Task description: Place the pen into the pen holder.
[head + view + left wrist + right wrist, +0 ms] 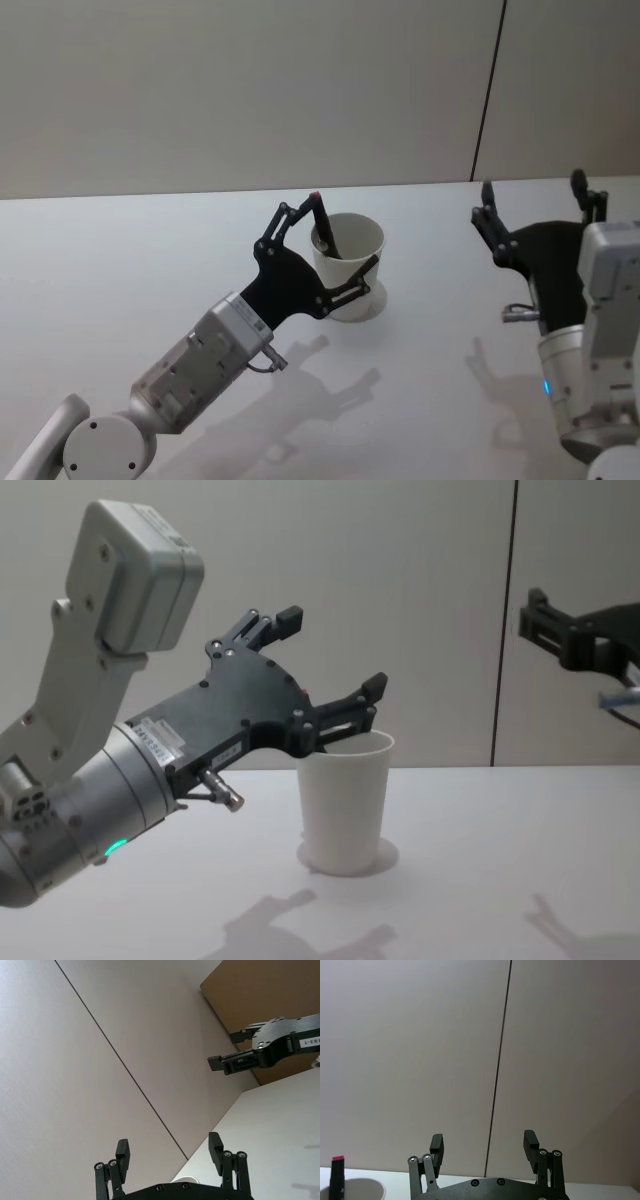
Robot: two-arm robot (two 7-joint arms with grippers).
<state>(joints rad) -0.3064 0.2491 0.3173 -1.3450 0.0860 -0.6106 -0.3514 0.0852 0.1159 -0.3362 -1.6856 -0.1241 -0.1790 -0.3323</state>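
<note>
A: Log the container first. What do you have in the pen holder [349, 262]?

B: You have the pen [325, 228] inside it, dark barrel leaning against the rim on the robot's left, red tip poking above that rim. The cup stands upright on the white table [120, 260].

A: And your left gripper [346, 234]?

B: It sits right at the cup, fingers spread wide, one above the pen's top and one by the near rim. It grips nothing.

A: Right gripper [534, 200]?

B: Well off to the cup's right, raised, fingers wide apart and empty.

A: Any differences between views?

B: From the chest, the left gripper hides most of the pen. The right wrist view catches the pen's red tip [337, 1159] over the cup rim. The left wrist view shows the right gripper's fingers [235, 1060] against a brown panel [260, 995].
</note>
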